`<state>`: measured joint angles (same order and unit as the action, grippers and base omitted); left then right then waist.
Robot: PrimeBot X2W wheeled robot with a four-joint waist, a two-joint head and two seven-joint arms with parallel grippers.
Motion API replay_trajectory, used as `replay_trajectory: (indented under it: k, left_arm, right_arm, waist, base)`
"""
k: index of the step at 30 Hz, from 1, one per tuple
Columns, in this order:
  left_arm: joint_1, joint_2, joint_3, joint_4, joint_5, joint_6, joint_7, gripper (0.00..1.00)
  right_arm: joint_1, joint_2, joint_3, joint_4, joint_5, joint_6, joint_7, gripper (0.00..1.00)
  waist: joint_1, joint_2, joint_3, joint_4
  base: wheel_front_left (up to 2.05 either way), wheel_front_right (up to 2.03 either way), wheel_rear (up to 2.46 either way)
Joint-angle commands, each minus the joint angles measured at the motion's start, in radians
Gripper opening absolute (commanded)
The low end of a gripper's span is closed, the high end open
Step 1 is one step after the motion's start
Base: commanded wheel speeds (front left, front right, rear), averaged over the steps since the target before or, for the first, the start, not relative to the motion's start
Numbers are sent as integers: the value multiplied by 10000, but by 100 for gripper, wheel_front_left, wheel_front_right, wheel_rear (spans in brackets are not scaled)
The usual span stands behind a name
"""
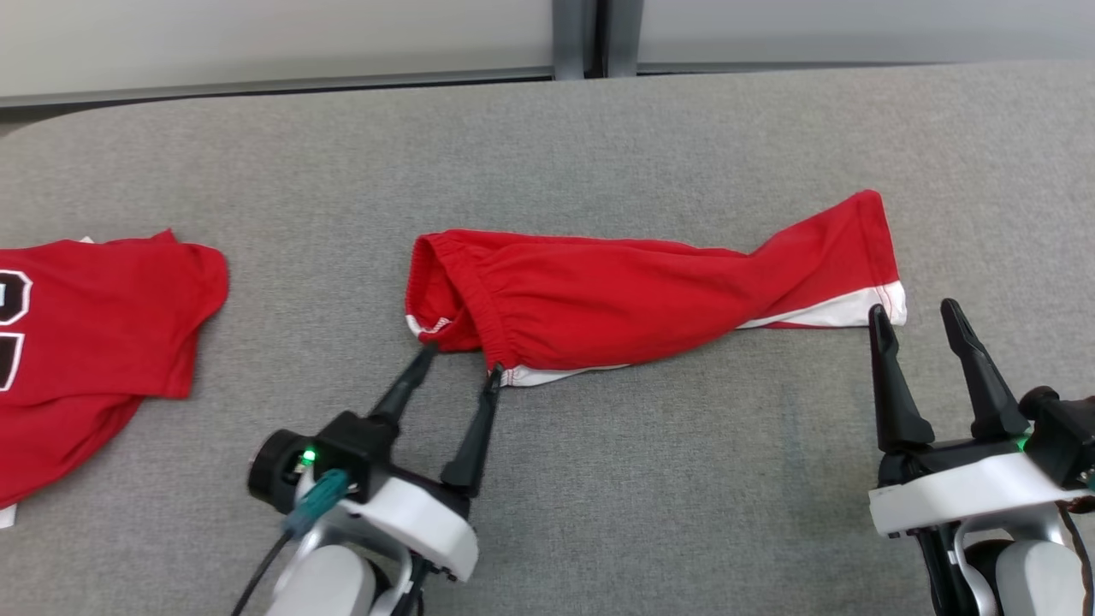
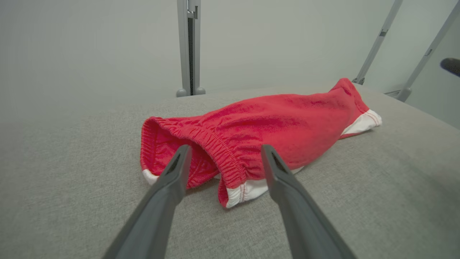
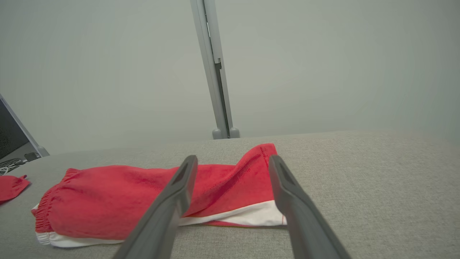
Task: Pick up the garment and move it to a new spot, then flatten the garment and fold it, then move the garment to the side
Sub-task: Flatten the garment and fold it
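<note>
Red shorts (image 1: pixel 616 299) lay on the desk (image 1: pixel 599 145). The left claw (image 1: pixel 462 359) stood spread at their waistband (image 1: pixel 479 318), the right claw (image 1: pixel 914 310) spread beside the hem (image 1: pixel 883 248).

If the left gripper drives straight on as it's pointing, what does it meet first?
The red shorts: their elastic waistband lies right before the open left gripper, so contact looks almost immediate.

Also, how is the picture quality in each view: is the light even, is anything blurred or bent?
Head view: soft, even light, faint shadows under the red shorts, everything sharp. Left wrist view: the left gripper looks large and soft near the lens; the table edge curves. Right wrist view: the wall is hazy, the grey post leans.
</note>
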<state>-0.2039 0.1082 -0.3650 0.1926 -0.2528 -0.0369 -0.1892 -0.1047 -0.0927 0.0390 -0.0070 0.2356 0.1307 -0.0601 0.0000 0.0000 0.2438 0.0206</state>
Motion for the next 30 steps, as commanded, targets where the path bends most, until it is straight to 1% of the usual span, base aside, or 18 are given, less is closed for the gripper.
replay_trajectory:
  k: [1, 6, 7, 8, 9, 11, 17, 24, 30]
  left_arm:
    - [-299, -74, -232, 459, -131, -169, 253, 100]
    - [-718, -290, -503, 1559, -466, -351, 459, 100]
    - [-718, -290, -503, 1559, -466, -351, 459, 100]
    - [-839, -343, -569, 1900, -581, -397, 440, 66]
    - [-839, -343, -569, 1900, -581, -397, 440, 66]
    - [-999, -364, -581, 2116, -629, -409, 303, 0]
    - [-1028, -305, -633, 2319, -616, -389, -4, 0]
    - [-1130, -222, -721, 2042, -575, -352, -59, 0]
    - [-1360, -177, -781, 1741, -563, -363, -139, 0]
  right_arm:
    - [-187, -5, 78, 26, -36, 0, 9, 100]
    - [-324, 8, 202, 207, 60, 0, -102, 100]
    - [-324, 8, 202, 207, 60, 0, -102, 100]
    - [-344, 4, 177, 309, 94, 0, -143, 100]
    - [-344, 4, 177, 309, 94, 0, -143, 100]
    - [-390, -2, 175, 394, 89, 0, -188, 100]
    - [-454, -128, -175, 871, 186, 0, -179, 100]
    - [-1164, -580, -508, 2298, 388, 0, 67, 100]
    - [-2481, -983, 87, 3896, 794, 0, 175, 100]
  waist:
    - [0, 0, 217, -169]
    - [0, 0, 466, -453]
    - [0, 0, 466, -453]
    - [0, 0, 515, -513]
    - [0, 0, 515, -513]
    - [0, 0, 576, -588]
    - [0, 0, 638, -642]
    - [0, 0, 963, -439]
    - [0, 0, 1344, -174]
  base:
    - [0, 0, 0]
    - [0, 0, 0]
    - [0, 0, 0]
    - [0, 0, 0]
    - [0, 0, 0]
    - [0, 0, 0]
    - [0, 0, 0]
    - [0, 0, 0]
    - [0, 0, 0]
